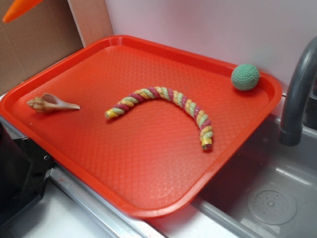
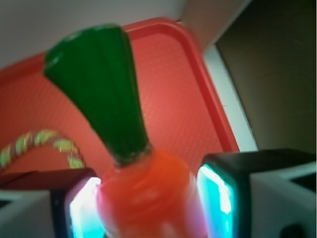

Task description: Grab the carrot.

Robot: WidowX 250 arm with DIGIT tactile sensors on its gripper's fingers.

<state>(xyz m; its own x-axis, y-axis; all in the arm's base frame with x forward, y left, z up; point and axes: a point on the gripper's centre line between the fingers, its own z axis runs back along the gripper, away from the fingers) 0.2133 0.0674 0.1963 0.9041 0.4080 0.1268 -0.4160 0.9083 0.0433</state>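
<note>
In the wrist view my gripper (image 2: 148, 208) is shut on the carrot (image 2: 148, 193). Its glossy orange body sits between the two glowing cyan pads (image 2: 215, 198), and its dark green stem (image 2: 101, 94) sticks up towards the camera. The carrot is held high above the red tray (image 2: 183, 99). In the exterior view only the carrot's orange tip (image 1: 19, 10) shows at the top left corner, well above the tray (image 1: 148, 163). The gripper itself is out of frame there.
On the tray lie a tan spiky seashell (image 1: 49, 104) at the left, a long twisted multicoloured rope (image 1: 163, 106) in the middle and a green knitted ball (image 1: 245, 77) at the back right. A grey tap (image 1: 297, 94) and sink (image 1: 262, 193) stand to the right. Cardboard (image 1: 39, 44) stands behind.
</note>
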